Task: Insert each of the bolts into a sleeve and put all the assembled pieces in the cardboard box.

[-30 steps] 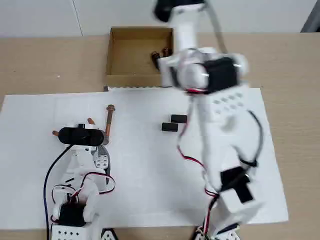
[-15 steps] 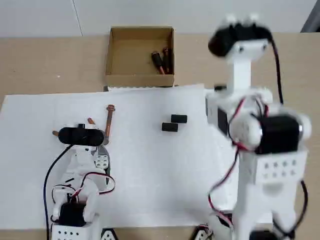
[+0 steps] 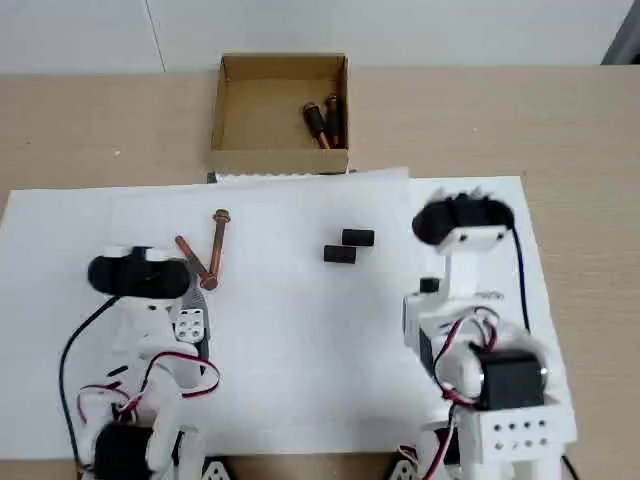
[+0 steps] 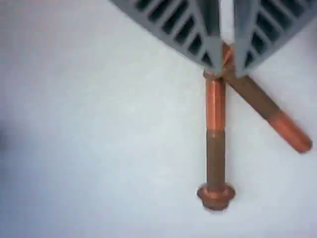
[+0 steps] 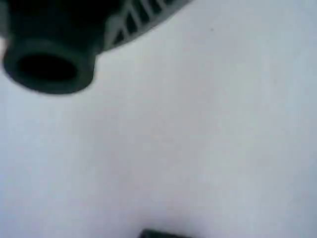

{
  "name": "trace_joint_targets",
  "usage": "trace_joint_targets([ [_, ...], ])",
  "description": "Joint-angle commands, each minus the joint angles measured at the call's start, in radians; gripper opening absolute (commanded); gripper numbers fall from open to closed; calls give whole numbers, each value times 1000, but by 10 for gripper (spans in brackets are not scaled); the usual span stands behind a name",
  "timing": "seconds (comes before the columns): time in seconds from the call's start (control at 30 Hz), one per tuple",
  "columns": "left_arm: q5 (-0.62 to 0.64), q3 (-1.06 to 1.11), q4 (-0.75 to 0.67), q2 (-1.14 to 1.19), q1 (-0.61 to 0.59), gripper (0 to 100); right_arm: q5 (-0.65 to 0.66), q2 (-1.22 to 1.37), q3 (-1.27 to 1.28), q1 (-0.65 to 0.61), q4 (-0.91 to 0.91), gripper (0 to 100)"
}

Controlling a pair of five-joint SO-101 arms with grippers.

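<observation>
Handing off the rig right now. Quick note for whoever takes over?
Left gripper: at the crossing of two of the three loose bolts on the paper; grip unclear.
Right gripper: over the paper's right side, to the right of the two empty sleeves; state unclear.
Done: two pieces lie in the cardboard box.
To do: sleeve all three bolts, box them.

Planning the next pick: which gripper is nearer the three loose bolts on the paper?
Left. The left gripper sits where two of the bolts meet; the right arm is across the paper, past the two sleeves.
</observation>
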Motion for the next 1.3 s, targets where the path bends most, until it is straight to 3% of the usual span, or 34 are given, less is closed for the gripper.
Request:
trace_joint_targets([
  [0.0,-6,-116,31,25,-5,6,-6,-110,129,7,-74,2],
  [0.33,0,-486,74,506,3,6,-6,-208,175,10,-96,3],
  [0.57,-6,-616,71,813,0,7,-8,-209,175,10,-102,3],
  [0.97,-26,-806,-78,1286,3,8,-8,-208,226,13,-194,3],
  [1.1,-86,-921,-54,1455,3,8,-8,-208,261,13,-260,3],
  [1.27,-130,-1101,87,1651,-2,8,-8,-208,264,13,-272,3],
])
